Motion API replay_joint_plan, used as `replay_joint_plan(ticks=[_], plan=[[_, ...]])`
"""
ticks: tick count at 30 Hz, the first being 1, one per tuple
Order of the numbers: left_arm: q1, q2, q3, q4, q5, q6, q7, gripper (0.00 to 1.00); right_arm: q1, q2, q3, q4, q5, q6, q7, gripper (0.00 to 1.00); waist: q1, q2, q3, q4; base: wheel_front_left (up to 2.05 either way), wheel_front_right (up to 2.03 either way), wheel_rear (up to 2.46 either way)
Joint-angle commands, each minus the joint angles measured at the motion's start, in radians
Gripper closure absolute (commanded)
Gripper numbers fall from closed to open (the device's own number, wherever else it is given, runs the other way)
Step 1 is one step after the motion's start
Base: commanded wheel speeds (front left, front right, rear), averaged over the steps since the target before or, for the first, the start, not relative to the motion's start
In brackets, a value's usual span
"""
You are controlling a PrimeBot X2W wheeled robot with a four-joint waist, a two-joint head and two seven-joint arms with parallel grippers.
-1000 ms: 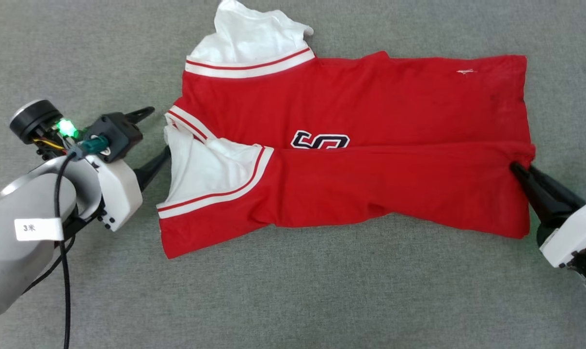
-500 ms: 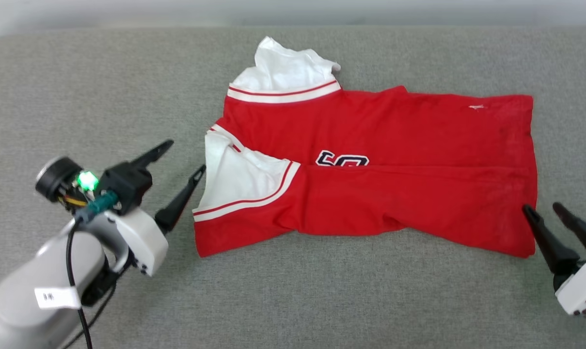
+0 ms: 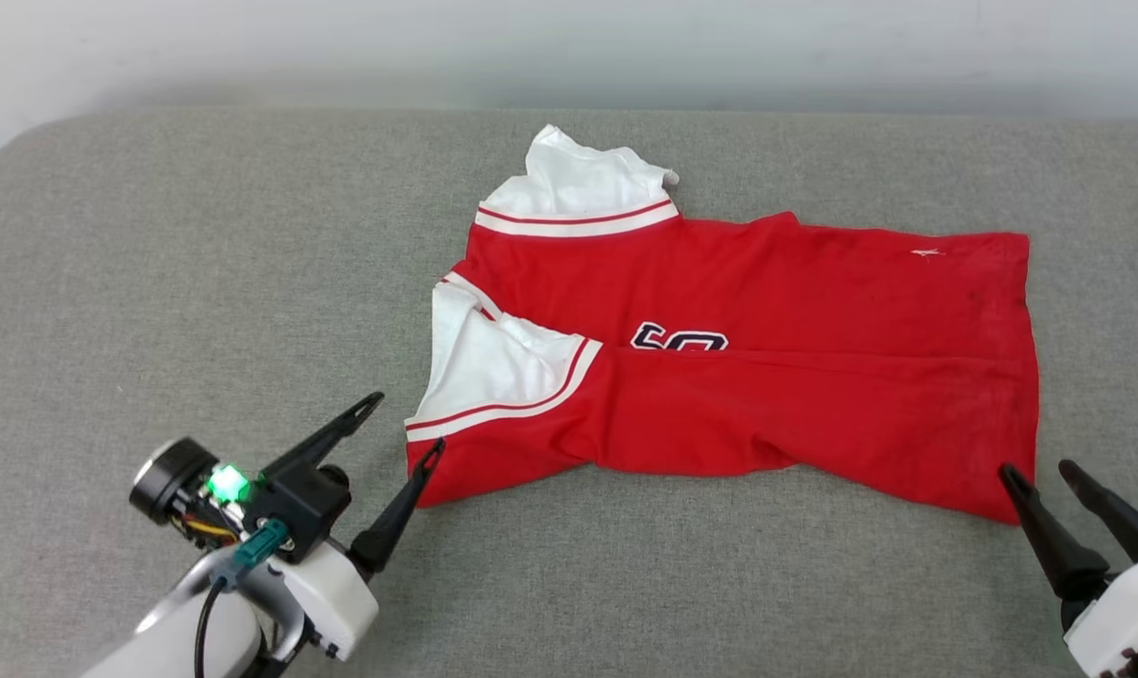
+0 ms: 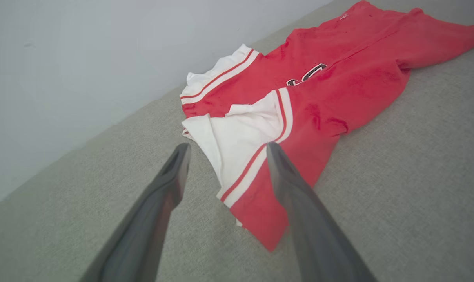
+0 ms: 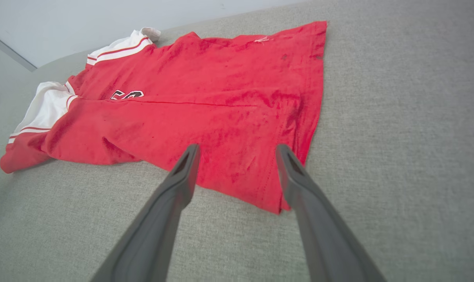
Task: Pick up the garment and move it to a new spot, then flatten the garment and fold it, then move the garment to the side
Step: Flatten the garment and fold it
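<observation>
Garment (image 3: 766,377) lies folded lengthwise, flat on grey bench (image 3: 201,282). Left gripper (image 3: 406,424) at sleeve end, right gripper (image 3: 1036,467) at hem corner; both sets of fingers spread, gripping nothing.

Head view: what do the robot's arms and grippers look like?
The left gripper and right gripper each have two long, dark, tapering fingers on a white housing. The left wrist also carries a lit green light, a teal connector, a black cable and a round black module.
</observation>
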Motion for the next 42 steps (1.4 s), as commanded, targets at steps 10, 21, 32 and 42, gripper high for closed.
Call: replay_joint_plan(ticks=[10,21,32,42], plan=[[0.127,-0.1,0.119,0.049,-0.147,0.012,-0.002,0.0,0.046,0.028,-0.002,-0.007,-0.009,-0.001,0.02,0.0,0.0002,0.0,-0.04,-0.003,0.0,0.0,0.0],[0.104,-0.118,0.208,0.098,-0.473,-0.02,0.282,0.0,0.048,0.049,0.007,0.05,-0.018,-0.001,0.025,0.0,0.0002,0.0,-0.078,0.009,0.0,0.0,0.0],[-0.01,-0.139,0.28,0.137,-0.767,0.113,0.702,0.0,-0.018,0.065,0.037,0.102,-0.003,-0.001,0.014,0.0,0.0002,0.0,-0.064,-0.003,0.0,0.0,0.0],[-0.07,-0.215,0.247,0.173,-0.809,0.196,0.82,0.0,-0.043,0.047,0.056,0.115,0.012,-0.001,0.006,0.0,0.0002,0.0,-0.047,-0.017,0.0,0.0,0.0]])
